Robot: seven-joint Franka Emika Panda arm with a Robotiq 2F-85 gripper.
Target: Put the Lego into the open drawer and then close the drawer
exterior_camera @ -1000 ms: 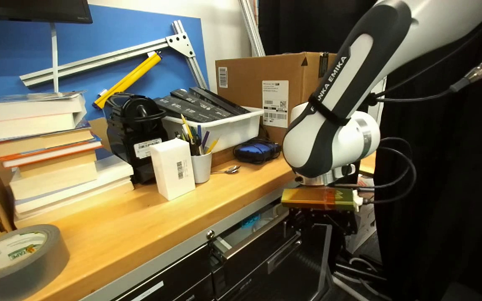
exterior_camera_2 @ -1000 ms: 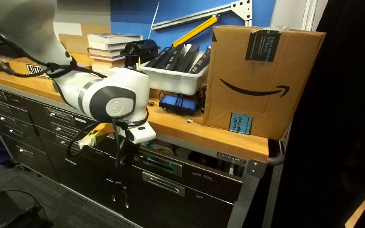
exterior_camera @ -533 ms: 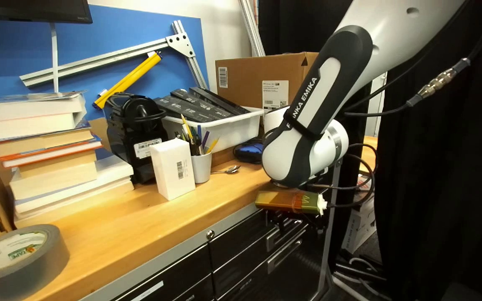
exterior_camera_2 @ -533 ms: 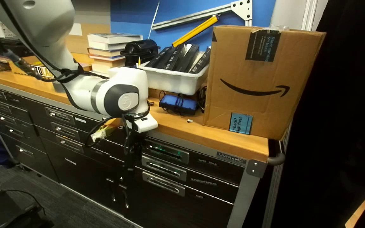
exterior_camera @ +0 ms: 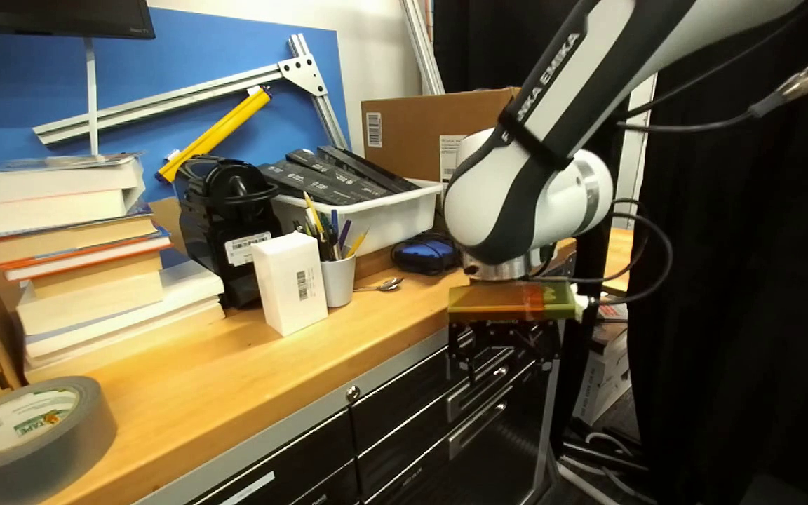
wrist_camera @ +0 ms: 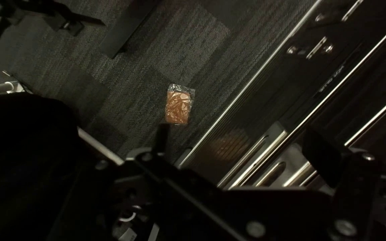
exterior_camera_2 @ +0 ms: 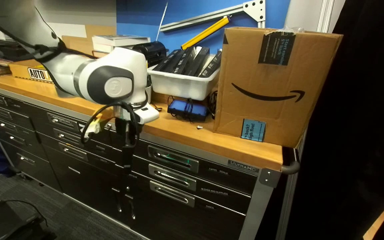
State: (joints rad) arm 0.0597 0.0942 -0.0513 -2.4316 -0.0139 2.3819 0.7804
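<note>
One gripper (wrist_camera: 236,134), two fingers (wrist_camera: 161,142), spread wide. One drawer (exterior_camera_2: 203,168), closed, just beside gripper; three handles (exterior_camera_2: 172,177) there, stacked, top one the drawer's. Lego: out of sight, drawer inside hidden, can't tell where. One orange packet (wrist_camera: 178,107), on floor (wrist_camera: 179,53) below gripper. One tape roll (exterior_camera: 88,421), well apart from gripper, cut off. In both exterior views fingers hard to make out, dark on dark.

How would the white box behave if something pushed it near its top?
The white box would probably tip: it stands taller than it is wide. Its flat faces and straight edges suggest stiffness. It may knock the pen cup close beside it.
</note>
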